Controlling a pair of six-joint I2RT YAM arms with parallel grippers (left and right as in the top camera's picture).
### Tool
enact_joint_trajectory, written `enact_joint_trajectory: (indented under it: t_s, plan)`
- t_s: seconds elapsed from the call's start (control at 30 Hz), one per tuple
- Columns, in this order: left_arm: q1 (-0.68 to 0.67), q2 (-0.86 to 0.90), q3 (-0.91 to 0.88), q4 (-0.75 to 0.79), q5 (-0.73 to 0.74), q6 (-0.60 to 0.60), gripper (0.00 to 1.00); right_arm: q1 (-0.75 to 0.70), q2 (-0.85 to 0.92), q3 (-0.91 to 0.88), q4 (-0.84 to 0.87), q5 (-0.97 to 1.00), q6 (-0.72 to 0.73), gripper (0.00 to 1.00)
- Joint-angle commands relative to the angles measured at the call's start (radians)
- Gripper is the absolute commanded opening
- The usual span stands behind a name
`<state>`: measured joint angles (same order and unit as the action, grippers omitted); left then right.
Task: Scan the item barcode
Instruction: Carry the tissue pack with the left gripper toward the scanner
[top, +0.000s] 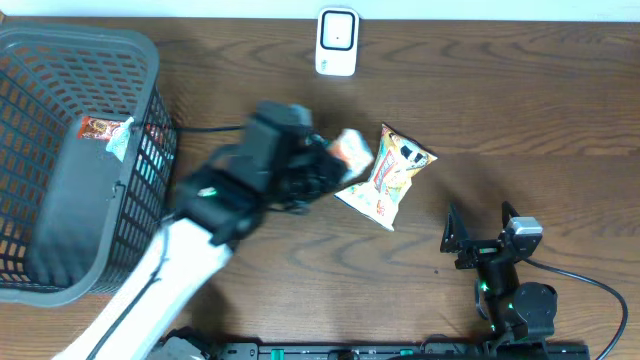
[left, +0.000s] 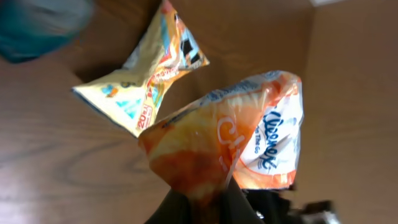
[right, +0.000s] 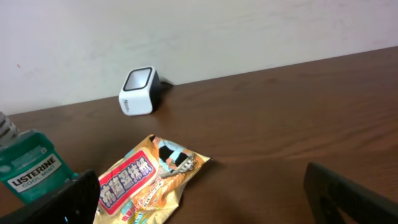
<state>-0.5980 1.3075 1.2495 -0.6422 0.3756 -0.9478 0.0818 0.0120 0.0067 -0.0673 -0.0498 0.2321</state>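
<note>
1. The surface (top: 560, 100) is dark brown wood with a visible grain. In the right wrist view a plain pale wall (right: 249, 31) rises behind its far edge.
2. A small white barcode scanner with a dark window (top: 337, 42) stands at that far edge, close to the wall.
3. The left fingers (left: 171, 211) are clenched on the crimped end of an orange and white plastic tissue pack (top: 352, 150).
4. The pack sits nearer the robot than the scanner and almost straight in front of it. It seems to be held clear of the wood, though the overhead view is blurred there.
5. A crinkled yellow foil snack bag (top: 393, 172) lies flat on the surface just beside the pack, in front of the scanner and a little to its right.
6. The right fingers (right: 348, 196) are spread wide with nothing between them. They sit about midway between the front and far edges, well apart from the scanner and to its right.
7. A green mouthwash bottle with a printed label (right: 31, 171) stands in front of the scanner and to its left, at the edge of the right wrist view.
8. A grey plastic mesh basket (top: 150, 60) stands far to the left of the scanner, with a red-orange packet (top: 100, 128) inside.
</note>
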Motion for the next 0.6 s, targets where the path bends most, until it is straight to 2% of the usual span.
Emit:
enact_joint_trajectory:
  t_s: [0.0, 0.27, 0.57]
  plan:
    - [-0.096, 0.107, -0.002, 0.058, -0.162, 0.042, 0.08, -0.005, -0.006, -0.001, -0.004, -0.002, -0.009, 0.99]
    - [-0.220, 0.342, -0.002, 0.201, -0.161, 0.041, 0.08, -0.005, -0.006, -0.001, -0.004, -0.002, -0.009, 0.99]
    - [-0.289, 0.471, -0.002, 0.192, -0.058, 0.027, 0.08, -0.005, -0.006, -0.001, -0.004, -0.002, -0.009, 0.99]
